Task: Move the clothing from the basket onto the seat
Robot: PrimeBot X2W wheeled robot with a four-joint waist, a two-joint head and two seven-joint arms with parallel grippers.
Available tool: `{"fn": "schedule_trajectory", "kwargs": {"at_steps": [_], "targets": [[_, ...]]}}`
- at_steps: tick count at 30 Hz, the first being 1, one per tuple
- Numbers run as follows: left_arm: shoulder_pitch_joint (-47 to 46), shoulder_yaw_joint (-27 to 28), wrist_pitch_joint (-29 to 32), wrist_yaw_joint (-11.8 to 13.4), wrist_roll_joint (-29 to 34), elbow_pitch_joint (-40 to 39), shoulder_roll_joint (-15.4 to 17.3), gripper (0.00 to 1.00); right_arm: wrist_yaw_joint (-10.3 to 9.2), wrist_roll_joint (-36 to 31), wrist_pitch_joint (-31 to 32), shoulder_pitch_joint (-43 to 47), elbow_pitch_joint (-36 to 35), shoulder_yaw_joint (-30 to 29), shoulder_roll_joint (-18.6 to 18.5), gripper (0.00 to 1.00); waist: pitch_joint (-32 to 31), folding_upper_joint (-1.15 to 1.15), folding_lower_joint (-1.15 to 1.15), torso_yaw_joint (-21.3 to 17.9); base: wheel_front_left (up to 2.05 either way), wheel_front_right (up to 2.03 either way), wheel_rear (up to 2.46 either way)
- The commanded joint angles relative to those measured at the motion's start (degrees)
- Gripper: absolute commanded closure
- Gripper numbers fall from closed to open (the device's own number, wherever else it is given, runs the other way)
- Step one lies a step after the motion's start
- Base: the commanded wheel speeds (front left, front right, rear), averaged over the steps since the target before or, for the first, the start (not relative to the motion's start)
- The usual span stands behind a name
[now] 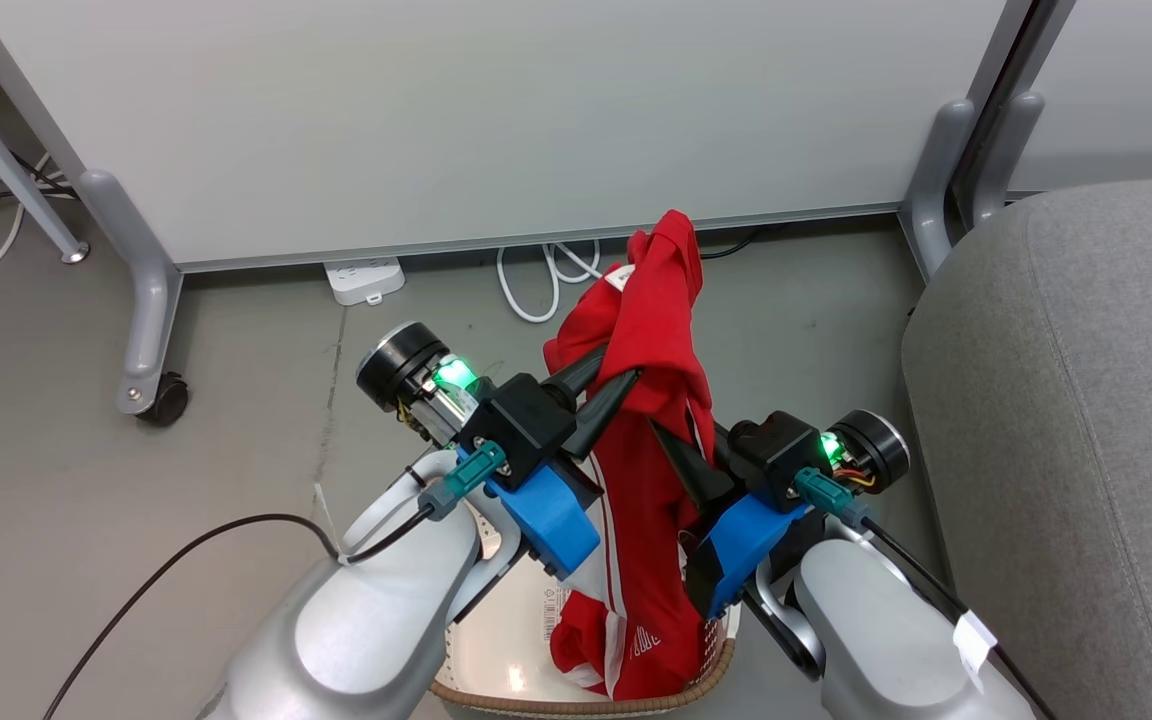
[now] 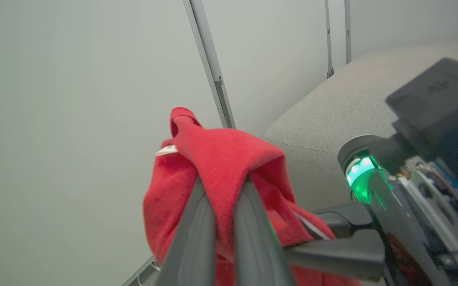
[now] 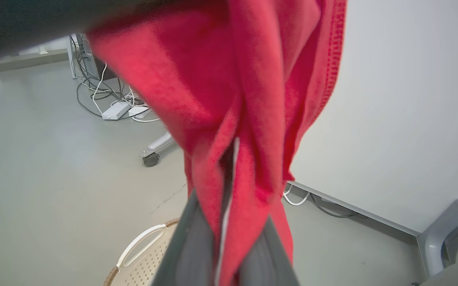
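Observation:
Red clothing (image 1: 651,400) with thin white stripes and white lettering hangs in a long bunch, its lower end still inside the cream basket (image 1: 576,705) at the bottom of the head view. I cannot tell whether the bunch is one garment or two. My left gripper (image 1: 616,365) is shut on the upper fold, and the left wrist view shows red cloth (image 2: 221,155) pinched between its fingers (image 2: 191,238). My right gripper (image 1: 658,432) is shut on the clothing lower down, cloth (image 3: 249,119) draping over it. The grey seat (image 1: 1066,400) lies to the right, apart from the clothing.
A white partition (image 1: 496,110) on grey legs with a caster (image 1: 164,398) stands behind the basket. A power strip (image 1: 364,279) and white cables (image 1: 546,275) lie on the floor below it. The basket's white handle (image 3: 139,242) shows in the right wrist view. More cables (image 3: 101,87) lie further off.

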Motion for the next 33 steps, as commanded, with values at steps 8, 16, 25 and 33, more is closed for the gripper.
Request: {"fn": "schedule_trajectory", "kwargs": {"at_steps": [8, 16, 25, 33], "targets": [[0.08, 0.22, -0.32, -0.09, 0.14, 0.06, -0.11, 1.0, -0.02, 0.85, -0.04, -1.25, 0.21, -0.13, -0.14, 1.0, 0.09, 0.0, -0.01, -0.18, 0.0, 0.0, 0.0], [0.22, 0.6, -0.3, -0.14, 0.12, 0.59, -0.27, 0.0, -0.02, 1.55, -0.04, -1.19, 0.02, -0.27, -0.14, 1.0, 0.17, 0.0, -0.01, -0.19, 0.0, 0.0, 0.0], [0.54, 0.92, -0.26, -0.17, 0.36, 0.67, -0.39, 0.0, -0.02, 1.75, -0.04, -1.81, 0.1, -0.97, -0.14, 1.0, 1.16, 0.0, -0.01, -0.42, 0.0, 0.0, 0.0], [-0.54, 0.8, -0.26, -0.19, 0.86, 0.13, -0.06, 0.0, -0.02, 0.78, -0.04, -3.17, -0.6, -4.91, -0.15, 1.0, 3.64, 0.0, -0.01, -2.43, 0.0, 0.0, 0.0]]}}
